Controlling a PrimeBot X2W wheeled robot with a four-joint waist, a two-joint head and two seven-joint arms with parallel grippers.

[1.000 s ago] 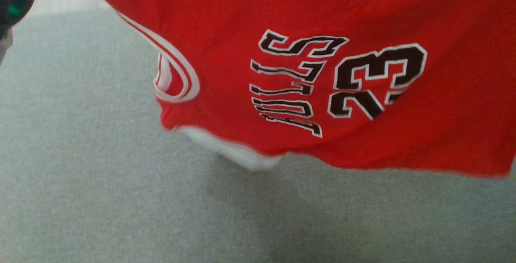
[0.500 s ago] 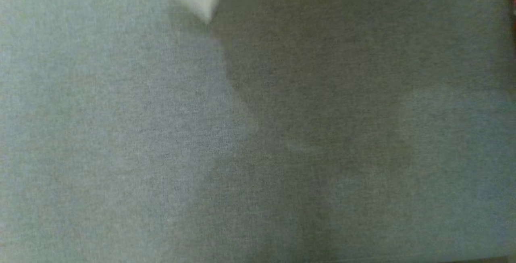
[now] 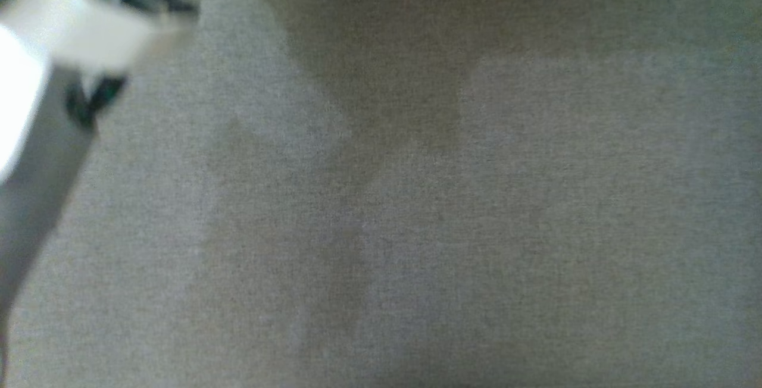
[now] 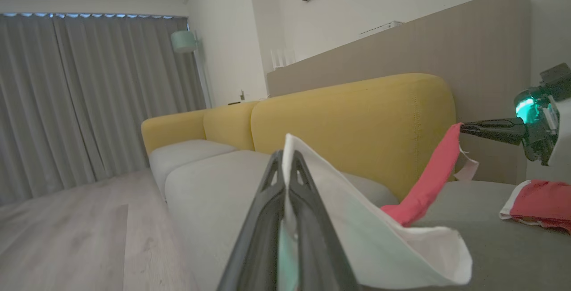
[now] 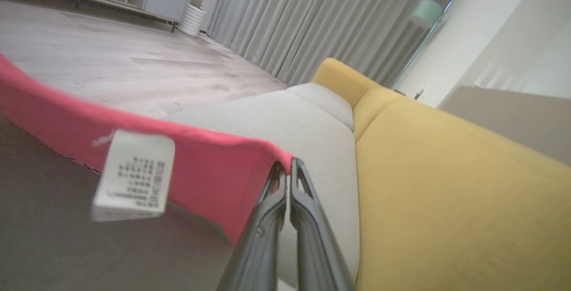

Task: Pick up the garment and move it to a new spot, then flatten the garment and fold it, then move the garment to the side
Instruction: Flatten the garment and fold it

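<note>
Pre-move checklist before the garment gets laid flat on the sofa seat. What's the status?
1. Left gripper shut on the red garment: ok, it pinches a white part of it.
2. Right gripper shut on the garment: ok, it pinches a red edge beside the care label.
3. Garment taut between the grippers: not ok, it sags and part lies on the grey seat cushion.
4. Laying spot free: ok, plain grey fabric below in the head view.
5. Head view sharp enough to track: not ok, blurred.
</note>
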